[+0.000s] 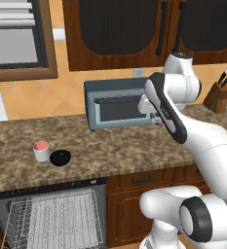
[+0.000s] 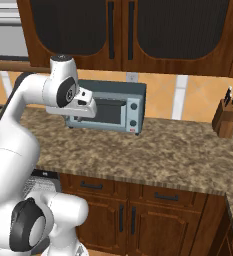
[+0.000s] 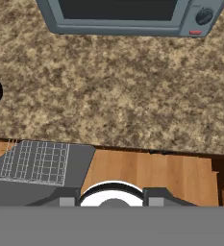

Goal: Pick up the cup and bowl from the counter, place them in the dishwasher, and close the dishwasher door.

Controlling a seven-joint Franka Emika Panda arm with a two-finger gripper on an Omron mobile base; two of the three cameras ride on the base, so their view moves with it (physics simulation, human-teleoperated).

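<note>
**Nothing picked yet, arm parked high**

Cup (image 1: 41, 151) and black bowl (image 1: 60, 157) sit touching on the counter (image 1: 124, 146), left of the toaster oven (image 1: 120, 104), above the open dishwasher (image 1: 51, 214). The gripper is open; nothing visibly held.

Risk: they're so close that reaching for one likely knocks the other off the front edge onto the rack or door.

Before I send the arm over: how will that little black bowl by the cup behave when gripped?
The bowl looks low and round, so it probably won't tip, though it may slide on the smooth counter. It sits touching or nearly touching the cup, so a nudge could shift that.
</note>
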